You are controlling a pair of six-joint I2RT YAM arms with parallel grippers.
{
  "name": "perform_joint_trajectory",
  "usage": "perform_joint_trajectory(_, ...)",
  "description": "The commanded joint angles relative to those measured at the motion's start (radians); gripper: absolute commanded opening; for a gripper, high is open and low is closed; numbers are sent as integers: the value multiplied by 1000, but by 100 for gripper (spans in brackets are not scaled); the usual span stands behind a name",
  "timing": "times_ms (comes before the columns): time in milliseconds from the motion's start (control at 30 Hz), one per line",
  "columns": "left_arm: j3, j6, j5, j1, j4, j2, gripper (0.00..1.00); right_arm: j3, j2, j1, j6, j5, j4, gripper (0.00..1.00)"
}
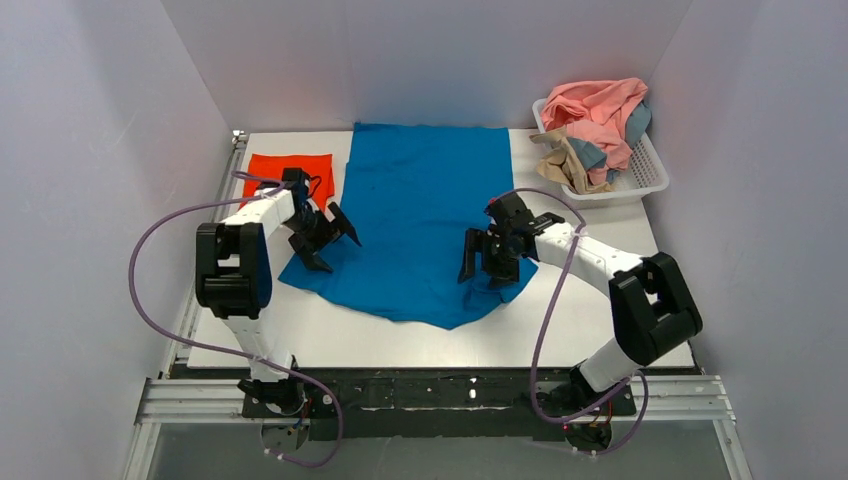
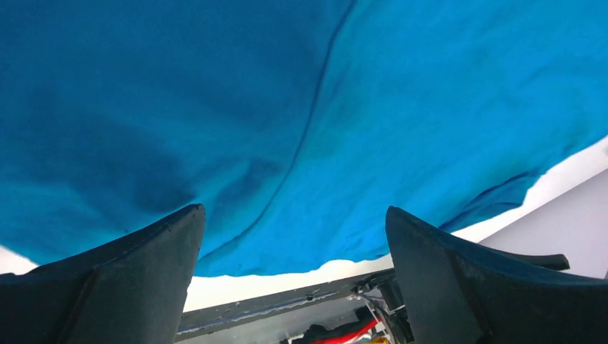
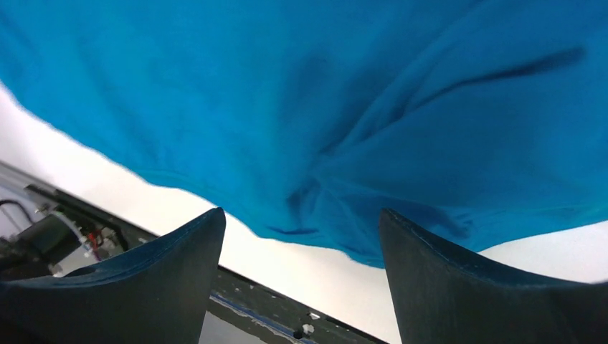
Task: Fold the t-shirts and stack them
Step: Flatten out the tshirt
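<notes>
A bright blue soft-cloth t-shirt (image 1: 425,200) lies spread in the middle of the white desk (image 1: 600,335), its near hem rumpled. The left tool (image 1: 327,246) and right tool (image 1: 487,262) hover over that hem, jaws spread wide, holding nothing. The cloth there seems doubled, though that is unclear. Pinching only one layer would skew the fold, or drag cloth toward the folded orange-red t-shirt (image 1: 290,170).

Robotics lab test cell: plain white walls (image 1: 420,60) box in a white table (image 1: 590,322); alu rail frame (image 1: 190,398) w/ loose purple cables (image 1: 131,272) runs along the edge showing between the fingers (image 3: 143,287).
</notes>
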Motion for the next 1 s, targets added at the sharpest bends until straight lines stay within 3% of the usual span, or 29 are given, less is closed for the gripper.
perform_joint_trajectory(0, -20, 15, 43, -35, -105, 38, 98, -10, 67, -7, 101, 76, 6, 86)
perform_joint_trajectory(167, -155, 3, 58, -150, -96, 17, 98, 94, 215, -75, 90, 109, -46, 86)
perform_joint_trajectory(300, -269, -72, 124, -318, -63, -20, 98, 274, 347, -128, 70, 79, -72, 86)
perform_joint_trajectory(433, -344, -231, 217, -550, 110, -19, 98, 488, 477, -142, -23, 27, -97, 85)
perform_joint_trajectory(633, -94, -453, 322, -842, 395, 191, 98, 808, 631, -203, -174, -88, -158, 84)
perform_joint_trajectory(800, 94, -547, 356, -892, 558, 257, 98, 828, 558, -321, -242, -95, -185, 85)
perform_joint_trajectory(867, 170, -482, 340, -891, 466, 241, 98, 799, 500, -369, -249, -74, -199, 86)
perform_joint_trajectory(967, 235, -289, 238, -889, 191, 163, 98, 722, 406, -395, -272, 12, -223, 87)
